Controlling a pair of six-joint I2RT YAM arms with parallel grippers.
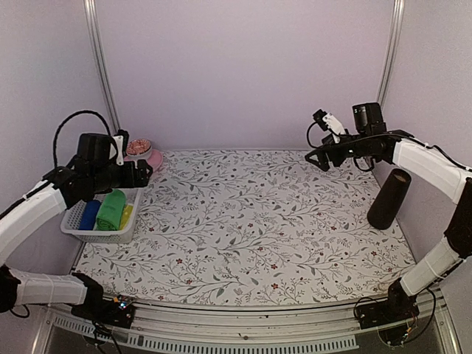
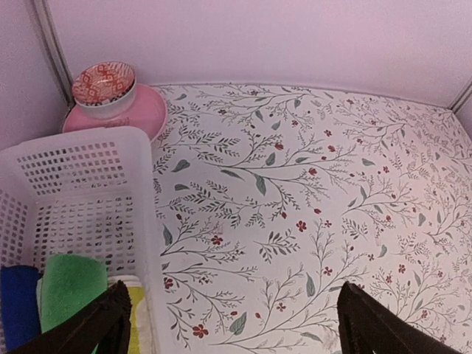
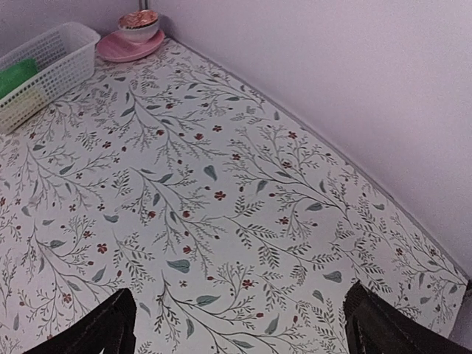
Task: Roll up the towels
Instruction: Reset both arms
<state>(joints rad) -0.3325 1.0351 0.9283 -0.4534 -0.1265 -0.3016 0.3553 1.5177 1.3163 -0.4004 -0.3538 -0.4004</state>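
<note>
The green towel and yellow towel are seen bundled, apparently already rolled, in the basket at the table's left edge. Little is judged left. The left pincer and right pincer are held wide, empty.

**2 White Arms With Black Joints**

The left arm and the right arm are made of smooth white tubes with chunky black joints between them. A thin black cable loops over the left arm. Each wrist has a black box and a small white piece. The fingers are dark and pointy. Both bases are black, with thin wires by the right one.
</note>
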